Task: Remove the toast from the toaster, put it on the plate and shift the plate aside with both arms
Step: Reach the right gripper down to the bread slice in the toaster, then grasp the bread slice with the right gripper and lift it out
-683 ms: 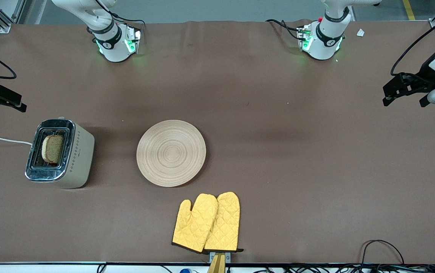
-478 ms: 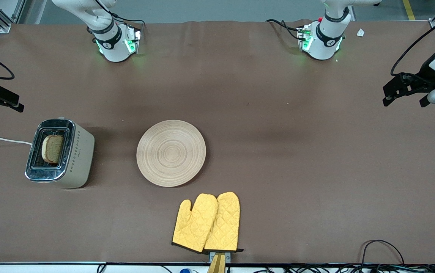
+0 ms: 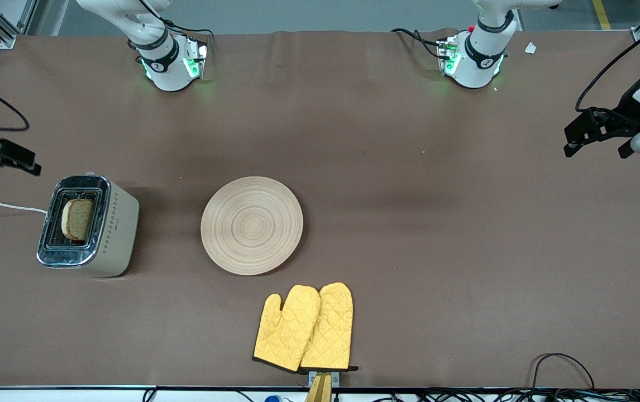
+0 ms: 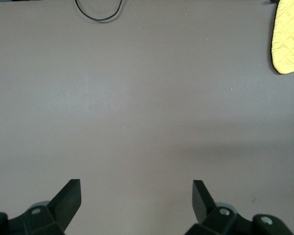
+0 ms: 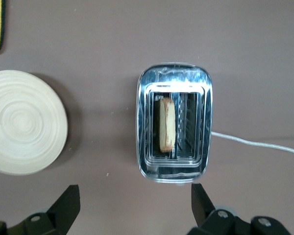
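The toast (image 3: 78, 219) stands upright in one slot of the chrome and cream toaster (image 3: 113, 229) at the right arm's end of the table; the right wrist view shows the toast (image 5: 166, 124) too. The round wooden plate (image 3: 252, 225) lies empty beside the toaster, and also shows in the right wrist view (image 5: 24, 122). My right gripper (image 3: 3, 158) hangs open and empty over the table edge beside the toaster, its own view (image 5: 134, 205) showing the toaster just ahead of the fingers. My left gripper (image 3: 595, 140) waits open and empty over the left arm's end of the table, above bare cloth (image 4: 136, 203).
Two yellow oven mitts (image 3: 306, 328) lie near the table's front edge, nearer the camera than the plate. The toaster's white cord (image 3: 1, 205) runs off the right arm's end. Black cables (image 3: 563, 365) lie at the front edge. A brown cloth (image 3: 409, 234) covers the table.
My right gripper has shifted slightly toward the toaster. The left arm, toast and plate have not moved.
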